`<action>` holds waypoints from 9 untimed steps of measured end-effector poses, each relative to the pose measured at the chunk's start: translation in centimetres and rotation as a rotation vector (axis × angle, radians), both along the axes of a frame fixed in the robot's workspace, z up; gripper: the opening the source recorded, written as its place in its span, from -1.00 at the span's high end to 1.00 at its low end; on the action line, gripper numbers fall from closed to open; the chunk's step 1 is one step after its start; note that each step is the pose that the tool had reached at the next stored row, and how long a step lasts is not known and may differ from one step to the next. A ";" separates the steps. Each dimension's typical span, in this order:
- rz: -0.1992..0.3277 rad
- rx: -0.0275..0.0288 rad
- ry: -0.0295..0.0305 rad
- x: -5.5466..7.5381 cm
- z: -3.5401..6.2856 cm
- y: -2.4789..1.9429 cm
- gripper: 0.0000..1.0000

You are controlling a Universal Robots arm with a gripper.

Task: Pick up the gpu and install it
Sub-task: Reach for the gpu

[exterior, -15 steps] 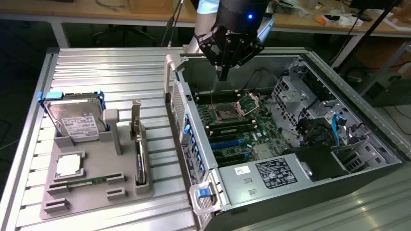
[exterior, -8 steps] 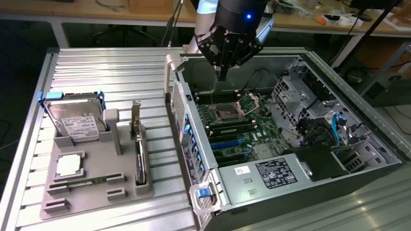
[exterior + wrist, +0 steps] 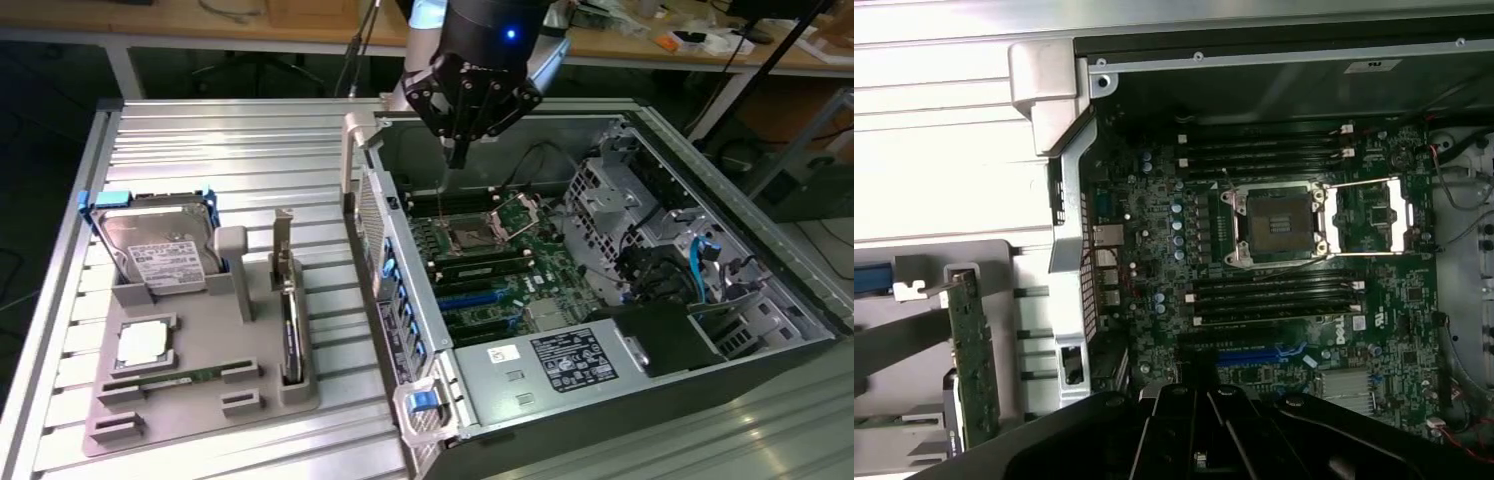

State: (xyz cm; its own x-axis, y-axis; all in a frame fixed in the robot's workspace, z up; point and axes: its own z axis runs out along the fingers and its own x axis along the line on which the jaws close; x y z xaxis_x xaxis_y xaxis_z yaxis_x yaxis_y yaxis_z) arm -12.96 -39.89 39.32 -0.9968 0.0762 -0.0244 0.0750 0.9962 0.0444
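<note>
1. End effector (image 3: 458, 152) clenched, nothing in it, hanging above the open computer case (image 3: 387, 270).
2. gpu (image 3: 291, 325) stands on edge in the gray tray (image 3: 174, 400) on the counter (image 3: 240, 140), just beside the computer case, untouched.

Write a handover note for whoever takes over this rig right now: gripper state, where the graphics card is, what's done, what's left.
Gripper: shut, nothing in it, hanging over the open computer case, above the motherboard.
Graphics card: standing on edge in the grey holder on the exterior view's left, next to the hard drive, well apart from the gripper.
Done: nothing visible; the card sits in its holder.
Left: the card is not yet picked up or installed in the case.
</note>
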 end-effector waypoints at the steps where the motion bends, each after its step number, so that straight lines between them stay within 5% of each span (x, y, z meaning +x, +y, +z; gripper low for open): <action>1: 0.000 0.0000 0.0000 -0.1 0.00 0.00 0.79; 9: 0.000 0.0000 0.0000 -0.3 0.00 0.00 0.79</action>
State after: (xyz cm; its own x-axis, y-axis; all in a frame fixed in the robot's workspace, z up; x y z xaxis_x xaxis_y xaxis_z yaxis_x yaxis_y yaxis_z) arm -13.25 -39.89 39.32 -0.9968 0.0762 -0.0244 0.0751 0.9962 0.0444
